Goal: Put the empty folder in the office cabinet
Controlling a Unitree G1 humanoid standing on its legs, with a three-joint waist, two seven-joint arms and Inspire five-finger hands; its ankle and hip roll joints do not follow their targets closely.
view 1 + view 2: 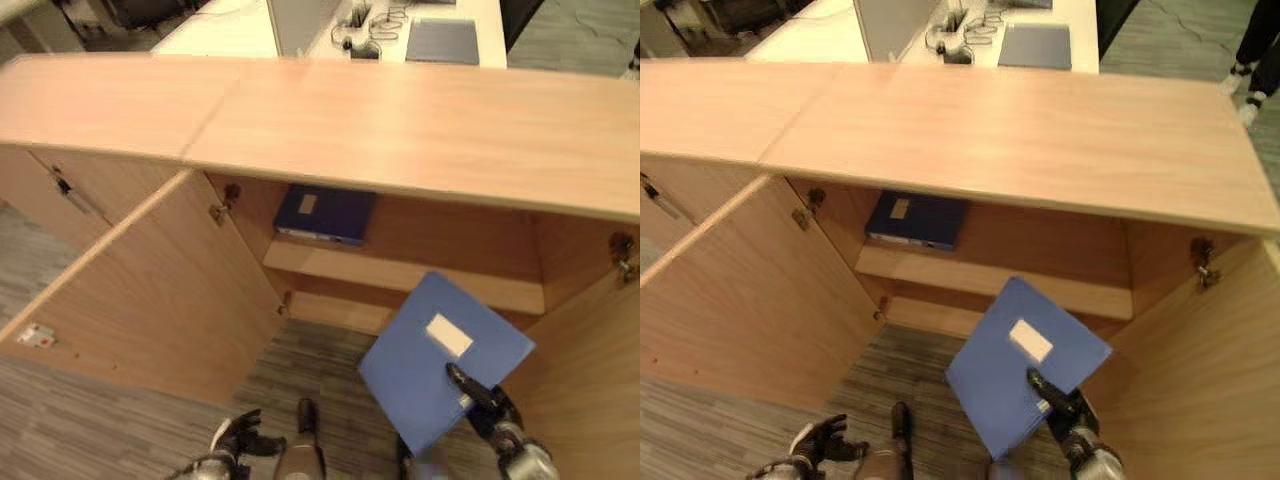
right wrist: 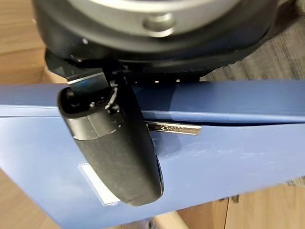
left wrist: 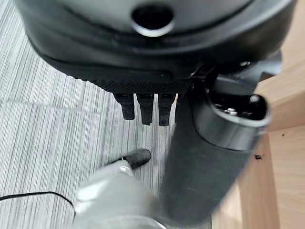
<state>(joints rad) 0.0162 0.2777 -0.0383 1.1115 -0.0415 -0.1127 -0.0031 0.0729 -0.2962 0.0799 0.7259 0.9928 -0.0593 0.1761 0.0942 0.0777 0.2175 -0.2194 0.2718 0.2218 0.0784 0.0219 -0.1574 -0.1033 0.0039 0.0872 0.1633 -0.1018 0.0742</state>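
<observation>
A blue folder (image 1: pixel 440 365) with a white label is held tilted in front of the open wooden cabinet (image 1: pixel 400 130), below its inner shelf (image 1: pixel 400 275). My right hand (image 1: pixel 487 403) grips the folder's lower right edge, thumb on its face (image 2: pixel 114 143). The folder (image 2: pixel 214 162) also fills the right wrist view. A darker blue folder (image 1: pixel 325 213) lies on the shelf at the back. My left hand (image 1: pixel 240 438) hangs well above the floor, fingers relaxed and empty (image 3: pixel 143 107).
The cabinet's left door (image 1: pixel 140 290) stands open toward me, the right door (image 1: pixel 590 380) too. Grey carpet (image 1: pixel 300 360) lies below. Beyond the cabinet top is a white desk (image 1: pixel 300 25) with a laptop (image 1: pixel 442 40) and cables.
</observation>
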